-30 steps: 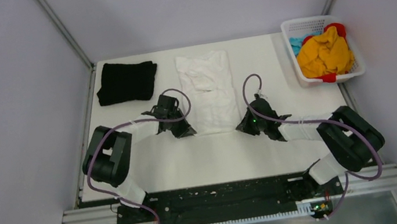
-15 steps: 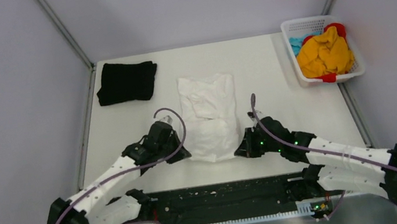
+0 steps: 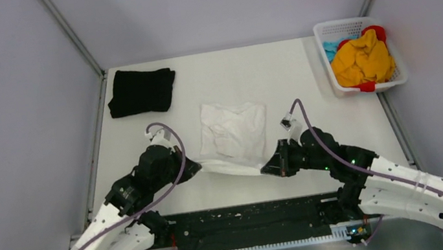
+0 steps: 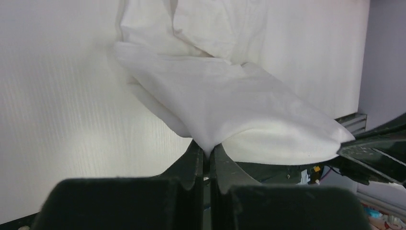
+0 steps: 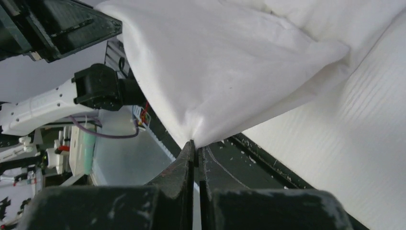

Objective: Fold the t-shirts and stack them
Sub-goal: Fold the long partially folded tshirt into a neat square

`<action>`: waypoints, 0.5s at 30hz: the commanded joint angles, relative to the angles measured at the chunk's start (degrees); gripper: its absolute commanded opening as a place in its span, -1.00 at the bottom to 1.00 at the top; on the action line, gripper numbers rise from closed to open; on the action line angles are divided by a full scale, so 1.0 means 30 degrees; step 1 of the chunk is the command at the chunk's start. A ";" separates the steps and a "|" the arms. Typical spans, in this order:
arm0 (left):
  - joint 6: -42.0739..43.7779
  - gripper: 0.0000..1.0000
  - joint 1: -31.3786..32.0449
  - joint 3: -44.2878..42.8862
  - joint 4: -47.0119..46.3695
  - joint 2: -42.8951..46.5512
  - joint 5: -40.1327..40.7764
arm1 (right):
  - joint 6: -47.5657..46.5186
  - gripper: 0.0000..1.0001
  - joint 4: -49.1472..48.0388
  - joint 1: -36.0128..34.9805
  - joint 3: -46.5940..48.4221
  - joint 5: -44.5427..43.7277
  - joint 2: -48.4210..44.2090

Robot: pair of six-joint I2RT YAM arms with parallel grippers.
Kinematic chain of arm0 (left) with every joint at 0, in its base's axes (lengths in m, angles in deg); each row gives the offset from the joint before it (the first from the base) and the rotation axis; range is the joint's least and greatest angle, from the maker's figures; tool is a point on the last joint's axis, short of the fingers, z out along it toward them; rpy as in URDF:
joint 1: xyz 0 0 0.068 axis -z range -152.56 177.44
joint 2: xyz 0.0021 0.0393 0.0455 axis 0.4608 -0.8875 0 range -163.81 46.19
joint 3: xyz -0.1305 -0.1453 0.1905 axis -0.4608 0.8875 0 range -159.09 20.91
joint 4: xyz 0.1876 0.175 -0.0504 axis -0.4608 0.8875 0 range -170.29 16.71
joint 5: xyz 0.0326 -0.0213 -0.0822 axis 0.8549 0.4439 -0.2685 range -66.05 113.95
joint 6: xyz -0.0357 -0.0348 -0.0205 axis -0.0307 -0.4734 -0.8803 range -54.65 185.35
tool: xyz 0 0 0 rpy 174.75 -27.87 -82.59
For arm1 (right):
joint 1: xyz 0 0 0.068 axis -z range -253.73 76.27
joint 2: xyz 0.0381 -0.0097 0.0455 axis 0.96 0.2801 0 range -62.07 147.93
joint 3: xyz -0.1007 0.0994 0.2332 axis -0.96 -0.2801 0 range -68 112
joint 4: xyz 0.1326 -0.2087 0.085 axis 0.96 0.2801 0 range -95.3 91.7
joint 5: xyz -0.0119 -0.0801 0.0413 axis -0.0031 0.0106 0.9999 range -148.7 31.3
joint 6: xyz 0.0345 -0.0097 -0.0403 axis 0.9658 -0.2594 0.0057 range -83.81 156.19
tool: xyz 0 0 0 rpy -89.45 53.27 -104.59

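The white t-shirt (image 4: 230, 100) spills off the top of both wrist views, and in the basket (image 3: 326, 61) a blue cloth (image 3: 330, 48) hides mostly under yellow cloth (image 3: 363, 60).

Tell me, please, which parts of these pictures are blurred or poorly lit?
Top view: even soft light, all sharp, but the white shirt barely stands out from the pale table. Left wrist view: the left claw is dark and blurred, the shirt sharp. Right wrist view: the right claw likewise dark and slightly soft.

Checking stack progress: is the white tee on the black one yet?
No, the black tee lies folded at the far left, apart from the white tee, which the left tool and right tool pinch.
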 commanded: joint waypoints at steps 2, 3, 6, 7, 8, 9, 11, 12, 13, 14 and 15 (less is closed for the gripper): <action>0.0743 -1.00 -0.0058 -0.2605 -0.2075 -0.3185 0.3756 | -0.1057 -1.00 0.1126 0.0612 0.2367 -0.4112 0.0481; 0.0893 -1.00 -0.0079 -0.3275 -0.2145 -0.3874 0.4193 | -0.1333 -1.00 0.1130 0.1125 0.2536 -0.4521 0.0608; 0.1687 -1.00 -0.0270 -0.4789 -0.2749 -0.5927 0.5075 | -0.2084 -1.00 0.0952 0.3089 0.3035 -0.4374 0.1494; 0.1912 -1.00 -0.0427 -0.5255 -0.2873 -0.6645 0.5204 | -0.2315 -1.00 0.0742 0.3763 0.3180 -0.3964 0.1889; 0.2149 -1.00 -0.0616 -0.5760 -0.2948 -0.7298 0.5235 | -0.2476 -1.00 0.0445 0.4268 0.3282 -0.3597 0.2224; 0.2420 -1.00 -0.0873 -0.6167 -0.3118 -0.8006 0.5158 | -0.2646 -1.00 0.0118 0.4782 0.3416 -0.3347 0.2584; 0.2812 -1.00 -0.1688 -0.6793 -0.3479 -0.9327 0.4608 | -0.2972 -1.00 -0.0365 0.5624 0.3699 -0.3131 0.3378; 0.3078 -1.00 -0.2132 -0.6981 -0.3825 -0.9955 0.4044 | -0.3104 -1.00 -0.0638 0.6035 0.3827 -0.3123 0.3768; 0.3232 -1.00 -0.2678 -0.7147 -0.4257 -1.0539 0.3471 | -0.3204 -1.00 -0.1009 0.6471 0.3883 -0.2884 0.4202; 0.3420 -1.00 -0.3347 -0.7366 -0.4508 -1.1209 0.2788 | -0.3312 -1.00 -0.1455 0.6881 0.3920 -0.2278 0.4688; 0.3535 -1.00 -0.3764 -0.7642 -0.4635 -1.2073 0.2329 | -0.3357 -1.00 -0.1840 0.7295 0.3952 -0.1951 0.5214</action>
